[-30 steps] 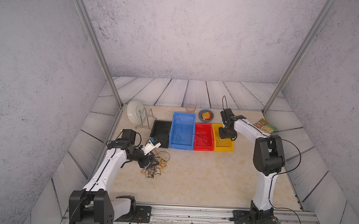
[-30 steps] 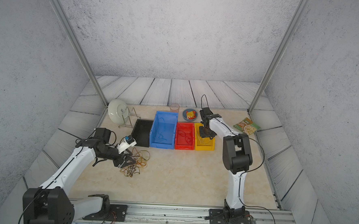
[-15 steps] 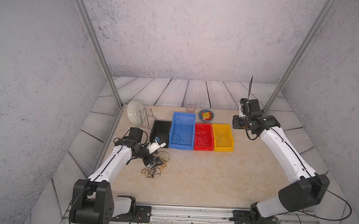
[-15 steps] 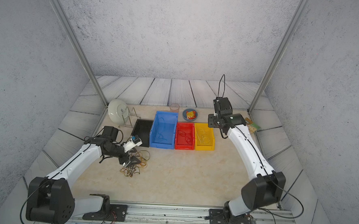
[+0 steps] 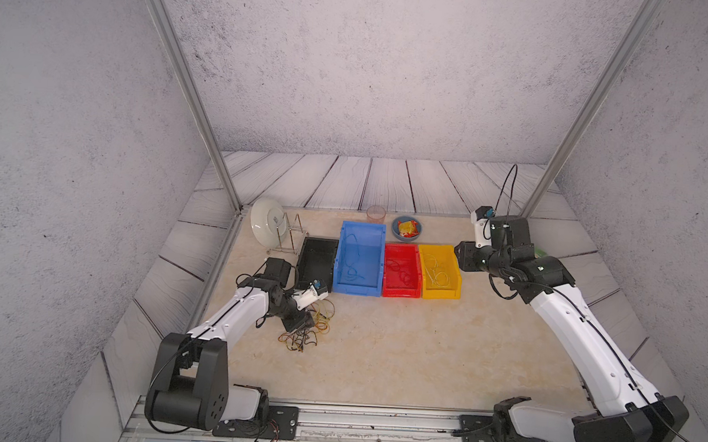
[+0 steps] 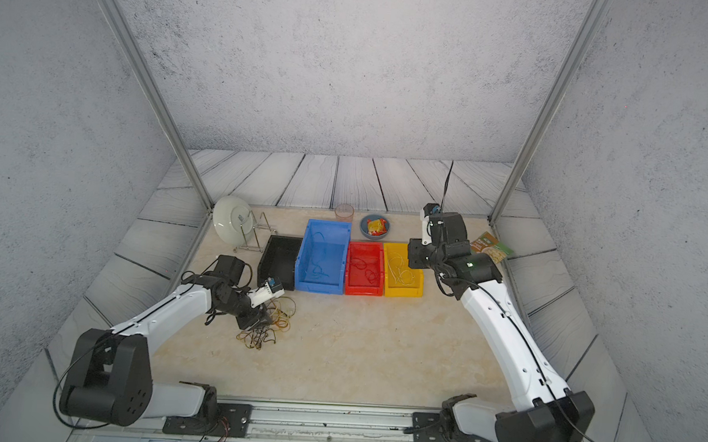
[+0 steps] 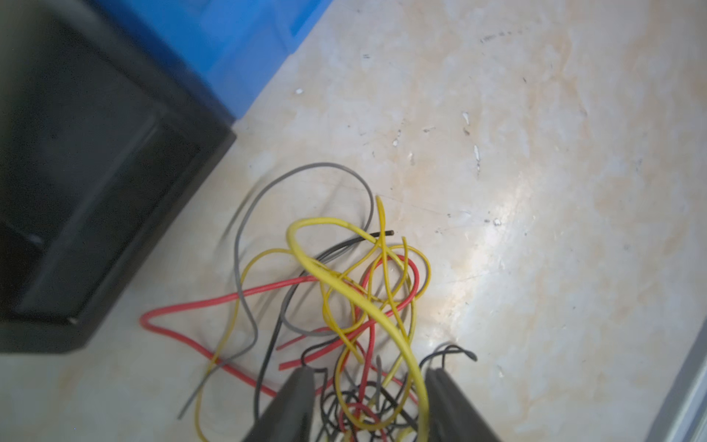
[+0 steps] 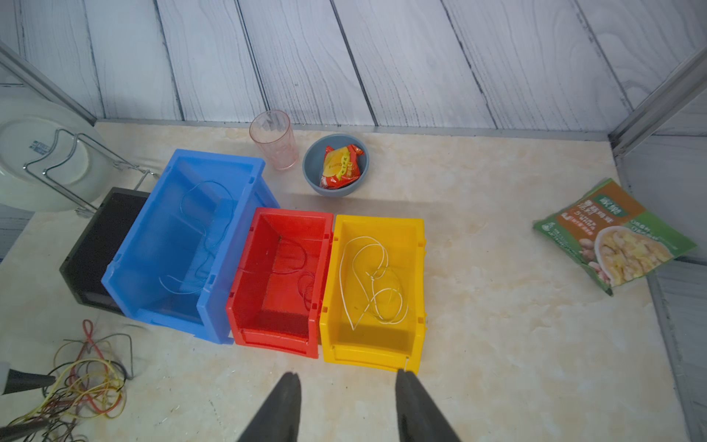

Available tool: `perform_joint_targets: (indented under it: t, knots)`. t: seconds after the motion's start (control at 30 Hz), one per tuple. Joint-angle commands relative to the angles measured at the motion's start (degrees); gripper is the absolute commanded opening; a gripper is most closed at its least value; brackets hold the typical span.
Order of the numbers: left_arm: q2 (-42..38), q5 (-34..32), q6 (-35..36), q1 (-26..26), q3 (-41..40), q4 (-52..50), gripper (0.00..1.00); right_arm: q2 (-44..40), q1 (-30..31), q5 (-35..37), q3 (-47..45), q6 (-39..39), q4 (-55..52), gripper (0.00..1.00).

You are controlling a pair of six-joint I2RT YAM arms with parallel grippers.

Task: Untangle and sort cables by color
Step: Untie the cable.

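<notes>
A tangle of yellow, red, grey and black cables (image 5: 309, 332) (image 6: 265, 329) lies on the table in front of the black bin (image 5: 320, 241). My left gripper (image 5: 307, 321) (image 7: 369, 382) is down in the tangle, jaws apart, with several strands (image 7: 344, 306) lying between the fingers; a thick yellow loop runs along one finger. The blue bin (image 8: 168, 317) holds a blue cable (image 8: 206, 237), the red bin (image 8: 275, 340) a red cable (image 8: 302, 268), the yellow bin (image 8: 367, 356) a pale yellow cable (image 8: 367, 283). My right gripper (image 5: 465, 257) (image 8: 346, 382) hangs open and empty, above and beside the yellow bin.
A plate in a wire rack (image 5: 267, 226) stands behind the black bin. A clear cup (image 5: 375, 214) and a grey bowl with a snack packet (image 5: 407, 229) sit behind the bins. A green food packet (image 6: 490, 248) lies at the far right. Metal posts stand at both back corners.
My right arm has swung from over the yellow bin up and out to the right. My left gripper has sunk into the tangle and its jaws have narrowed.
</notes>
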Motion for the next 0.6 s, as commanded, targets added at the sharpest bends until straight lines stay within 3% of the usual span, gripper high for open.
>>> perform_joint_targets:
  t: [0.0, 0.2, 0.4, 0.57]
  knots:
    - [1.33, -1.12, 1.09, -0.23, 1.90, -2.58, 0.03, -1.83, 0.33, -3.12, -0.87, 1.70, 1.80, 0.45]
    - [-0.33, 1.43, 1.00, -0.30, 10.42, -13.96, 0.00, -2.53, 0.46, -7.40, -3.61, 2.04, 4.94, 0.45]
    - [-9.25, 13.94, 3.49, -0.39, 21.93, -24.95, 0.00, -3.87, 7.07, -14.90, -10.29, -5.10, 12.18, 0.45]
    - [-7.41, 20.89, 5.47, -1.39, 34.05, -35.18, 0.00, -6.18, 11.23, -21.29, -14.30, -6.88, 17.44, 0.49]
